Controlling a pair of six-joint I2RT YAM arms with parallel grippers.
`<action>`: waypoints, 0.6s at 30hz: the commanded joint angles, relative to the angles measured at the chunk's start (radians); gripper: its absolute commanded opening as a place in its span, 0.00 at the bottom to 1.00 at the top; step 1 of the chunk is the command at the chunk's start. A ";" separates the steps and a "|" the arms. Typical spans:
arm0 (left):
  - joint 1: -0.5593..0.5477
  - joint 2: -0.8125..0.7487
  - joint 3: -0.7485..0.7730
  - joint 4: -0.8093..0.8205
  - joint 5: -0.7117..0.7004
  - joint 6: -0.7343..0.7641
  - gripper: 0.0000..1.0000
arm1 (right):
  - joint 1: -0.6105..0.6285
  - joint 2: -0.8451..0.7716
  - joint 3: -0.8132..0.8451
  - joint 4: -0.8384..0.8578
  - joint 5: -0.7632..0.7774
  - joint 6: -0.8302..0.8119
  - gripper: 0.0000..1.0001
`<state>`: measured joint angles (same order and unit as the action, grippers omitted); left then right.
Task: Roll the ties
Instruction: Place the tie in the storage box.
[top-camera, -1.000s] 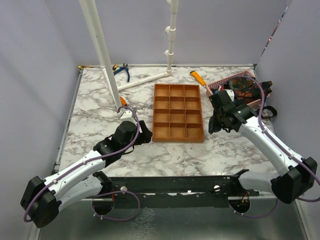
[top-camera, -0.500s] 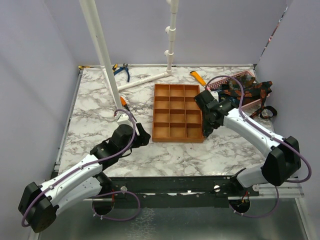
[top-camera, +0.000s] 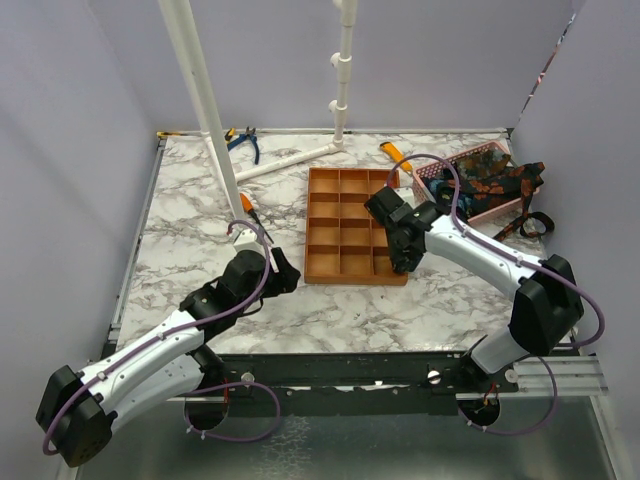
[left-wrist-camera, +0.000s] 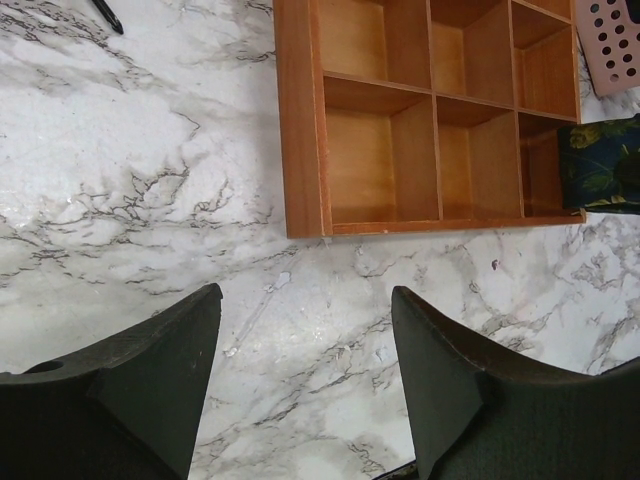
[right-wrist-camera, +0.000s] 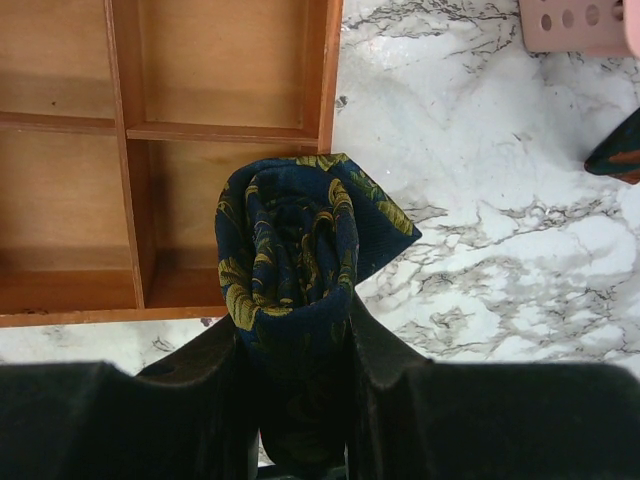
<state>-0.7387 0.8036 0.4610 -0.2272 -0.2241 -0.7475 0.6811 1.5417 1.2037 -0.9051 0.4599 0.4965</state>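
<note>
Marbled tabletop (top-camera: 190, 230) from above: orange tray (top-camera: 318, 225) mid-frame, pink basket (top-camera: 440, 172) upper right holding loose ties (top-camera: 495, 180), pliers (top-camera: 243, 142) by white pipes (top-camera: 205, 110). The right gripper (top-camera: 398, 258) has swung from the basket to the tray's right edge.

Left wrist: the left gripper (left-wrist-camera: 305, 340) gapes over bare marble.

Right wrist: its jaws clamp a rolled tie (right-wrist-camera: 290, 240) above the tray's lower-right compartment.
</note>
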 joint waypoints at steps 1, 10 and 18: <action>0.004 -0.016 -0.012 -0.015 0.012 -0.008 0.71 | 0.013 0.011 -0.021 0.037 0.013 0.026 0.00; 0.005 -0.001 -0.012 -0.014 0.013 -0.012 0.71 | 0.012 0.044 -0.055 0.085 0.021 0.035 0.00; 0.004 -0.004 -0.016 -0.016 0.017 -0.016 0.71 | 0.012 0.068 -0.100 0.173 -0.047 0.057 0.00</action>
<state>-0.7387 0.8024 0.4591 -0.2272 -0.2241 -0.7555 0.6903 1.5867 1.1328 -0.7898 0.4465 0.5262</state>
